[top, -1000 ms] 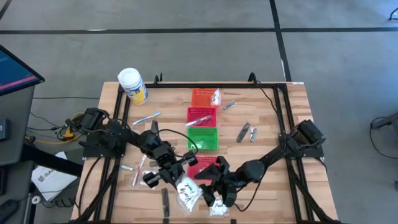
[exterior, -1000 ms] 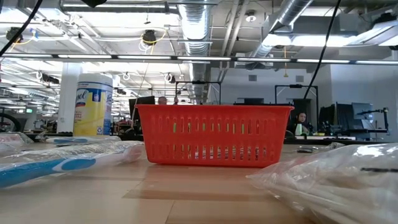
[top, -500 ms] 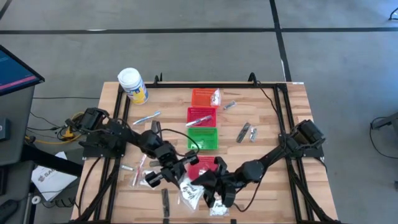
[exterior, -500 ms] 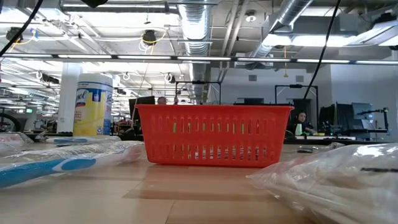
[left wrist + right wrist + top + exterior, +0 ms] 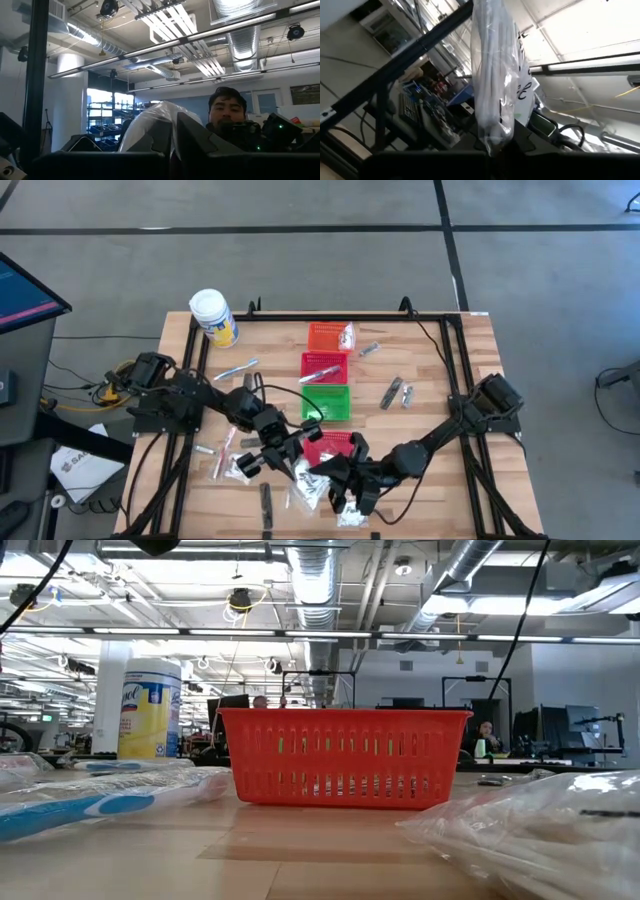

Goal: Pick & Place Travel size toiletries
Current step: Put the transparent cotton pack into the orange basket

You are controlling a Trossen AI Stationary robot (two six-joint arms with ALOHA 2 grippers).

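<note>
Seen from above, both our arms meet over the near middle of the table (image 5: 480, 380), just near of the green basket (image 5: 327, 402). Between them hangs a clear sachet (image 5: 305, 485) with white contents and dark print. Our right gripper (image 5: 318, 477) has its fingers closed on the sachet's edge; its wrist view shows the film (image 5: 495, 85) standing straight up from the pinch. Our left gripper (image 5: 283, 463) has its fingers nearly closed, and its wrist view shows crumpled film (image 5: 150, 125) between them, so it seems to hold the sachet too. We judge the sachet light, soft and slippery; it will sag and twist. A pinch on the flat sealed edge should hold best. Other sachets, toothbrushes and tubes lie scattered around the baskets.
</note>
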